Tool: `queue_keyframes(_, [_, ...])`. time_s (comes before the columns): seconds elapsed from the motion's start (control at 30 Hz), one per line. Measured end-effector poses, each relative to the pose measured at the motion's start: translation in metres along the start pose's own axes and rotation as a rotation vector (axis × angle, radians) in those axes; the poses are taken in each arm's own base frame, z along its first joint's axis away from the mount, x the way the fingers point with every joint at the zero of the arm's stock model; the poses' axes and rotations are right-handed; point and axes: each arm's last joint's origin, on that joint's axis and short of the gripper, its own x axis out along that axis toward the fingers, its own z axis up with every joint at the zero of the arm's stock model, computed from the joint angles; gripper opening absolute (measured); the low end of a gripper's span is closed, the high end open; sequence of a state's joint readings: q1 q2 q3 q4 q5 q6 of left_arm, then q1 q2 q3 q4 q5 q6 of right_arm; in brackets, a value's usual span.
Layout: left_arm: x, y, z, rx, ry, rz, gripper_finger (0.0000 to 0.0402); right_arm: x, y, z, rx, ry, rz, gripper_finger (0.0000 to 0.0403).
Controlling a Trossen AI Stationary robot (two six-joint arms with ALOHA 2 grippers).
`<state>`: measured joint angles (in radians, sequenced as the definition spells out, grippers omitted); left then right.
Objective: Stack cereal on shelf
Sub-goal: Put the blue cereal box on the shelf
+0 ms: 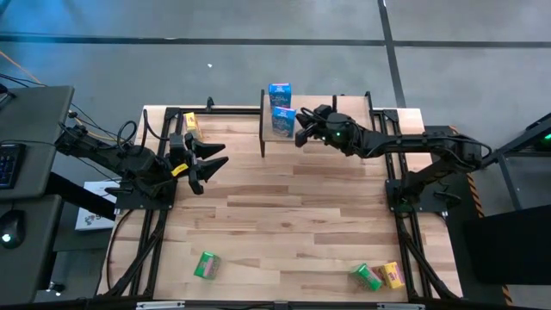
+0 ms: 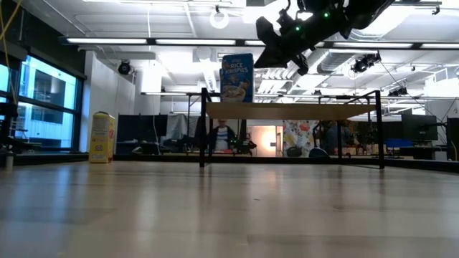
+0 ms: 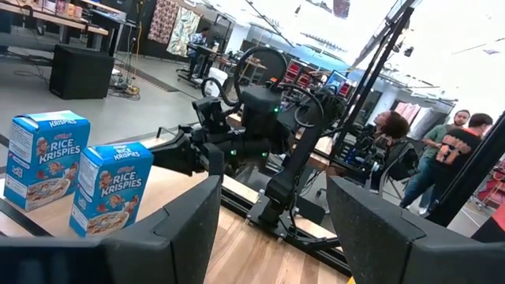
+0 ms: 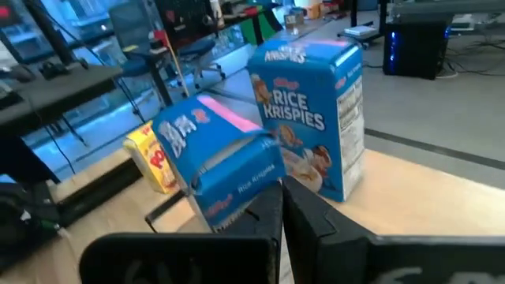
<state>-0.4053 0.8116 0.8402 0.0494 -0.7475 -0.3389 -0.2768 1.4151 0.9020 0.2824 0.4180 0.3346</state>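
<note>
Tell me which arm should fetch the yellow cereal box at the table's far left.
Left. The left gripper, fingers open and empty, hovers close to the yellow box. The right gripper is at the shelf, beside the two blue boxes, farther away.

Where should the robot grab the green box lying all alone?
Probably from straight above, with the left gripper pinching the green box across its shorter width. It seems to lie flat and askew on the table, with nothing close beside it, so the wrist should turn to match.
</note>
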Motion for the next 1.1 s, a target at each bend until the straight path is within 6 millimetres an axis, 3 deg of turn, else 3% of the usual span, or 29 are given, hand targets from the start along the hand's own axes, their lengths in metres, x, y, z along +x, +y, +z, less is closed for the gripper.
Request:
queue_keyframes(0.27, [0.000,0.000,0.000,0.000,0.000,0.000,0.0225,-0.004,-0.003,-0.014,-0.037,0.152,-0.029,0.0000])
queue_keyframes(0.43, [0.000,0.000,0.000,0.000,0.000,0.000,0.0225,-0.004,0.000,-0.023,0.003,0.255,0.059,0.0000])
queue_keyframes(1.1, [0.000,0.000,0.000,0.000,0.000,0.000,0.0225,0.000,-0.001,-0.008,0.058,0.121,0.089,0.0000])
